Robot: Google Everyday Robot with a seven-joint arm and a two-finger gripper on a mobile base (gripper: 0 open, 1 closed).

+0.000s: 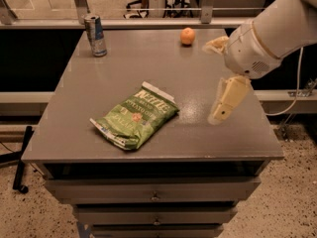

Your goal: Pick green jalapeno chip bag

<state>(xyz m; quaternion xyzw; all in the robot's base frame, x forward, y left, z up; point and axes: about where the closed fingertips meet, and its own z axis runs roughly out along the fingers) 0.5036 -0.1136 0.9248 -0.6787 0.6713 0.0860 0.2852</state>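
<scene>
Currently: claw (228, 99) hangs above the counter (124, 66), off to the right of the green jalapeno chip bag (134, 115) and clear of it, with bare counter showing between them. Pale lower part points down and slightly toward the bag. Open or closed: fully open. Nothing seen held in it. White arm runs up and away from the bag to the upper right corner of the camera view.

Bag lies flat near the front edge of the counter, long axis diagonal, white-edged top end pointing back and right, other sealed end toward the front left. Lettering side up.

Beyond the bag: orange (187, 35) at the back, right of the bag's line; can (95, 35) upright at the back left corner. Both well apart from the bag. Drawers (153, 195) below the counter's front edge.

Handling, as judgement:
- Light, soft, air-puffed; foil likely slick and crinkly, and it will cave under pressure.
- Contents brittle, so a hard squeeze across the middle risks crushing.
- A push along the counter would probably slide it rather than seat it.
- Best hold looks to be across the narrow width from above, or on the crimped top seam nearest the claw, where the material is flat and stiffer.
- Approach needs a move left and down toward the bag.
</scene>
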